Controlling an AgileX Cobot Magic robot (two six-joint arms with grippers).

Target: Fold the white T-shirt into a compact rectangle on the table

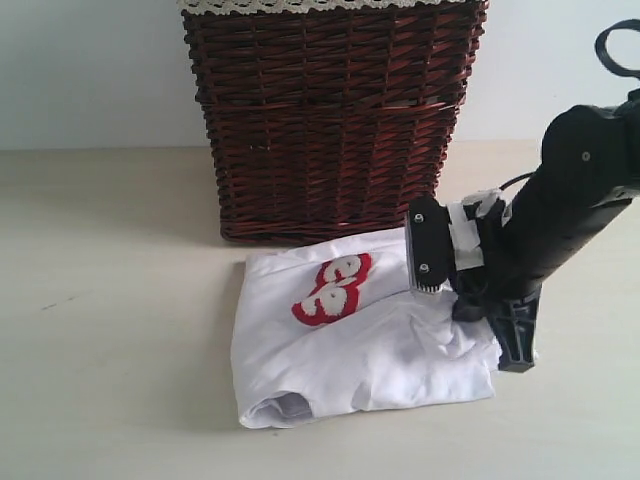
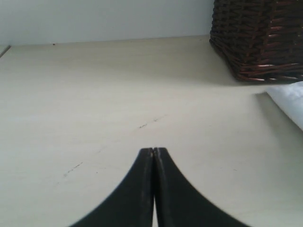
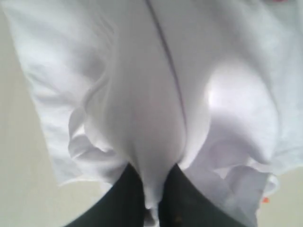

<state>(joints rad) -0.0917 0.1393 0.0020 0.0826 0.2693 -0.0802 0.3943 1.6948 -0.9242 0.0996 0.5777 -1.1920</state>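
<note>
Cotton like this looks light, limp and quick to wrinkle, so the shirt [image 1: 370, 350], part-folded on the table [image 1: 120, 350] before the basket [image 1: 330, 120], is best held by a bunched edge, where the right gripper [image 3: 154, 178] clamps it, while the left gripper [image 2: 152, 151] has its jaws together, empty.

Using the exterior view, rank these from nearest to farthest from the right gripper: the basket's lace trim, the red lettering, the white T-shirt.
1. white T-shirt: its right edge is pinched in the right gripper.
2. red lettering: on the chest, toward the view's left.
3. lace trim: atop the wicker basket, behind the shirt.
</note>
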